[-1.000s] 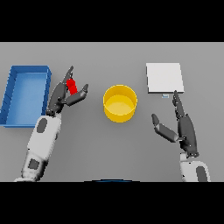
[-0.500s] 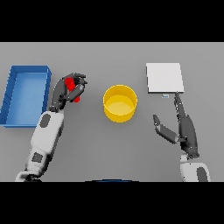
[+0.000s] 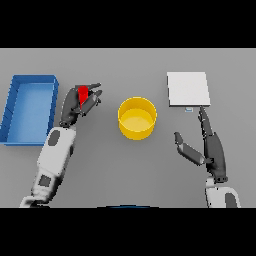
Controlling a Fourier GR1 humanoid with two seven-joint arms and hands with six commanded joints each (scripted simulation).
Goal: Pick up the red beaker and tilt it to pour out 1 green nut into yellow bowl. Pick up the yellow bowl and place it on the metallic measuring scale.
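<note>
Red beaker (image 3: 83,93) clamped in my left hand (image 3: 75,106), left of the bowl (image 3: 137,118); my right hand (image 3: 212,148) rests with fingers spread near the scale (image 3: 187,89).

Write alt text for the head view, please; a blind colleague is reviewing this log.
The left hand grips the red beaker, between a blue tray and a yellow bowl at the centre of the grey table. The right hand rests open just below the metallic measuring scale at upper right.
</note>
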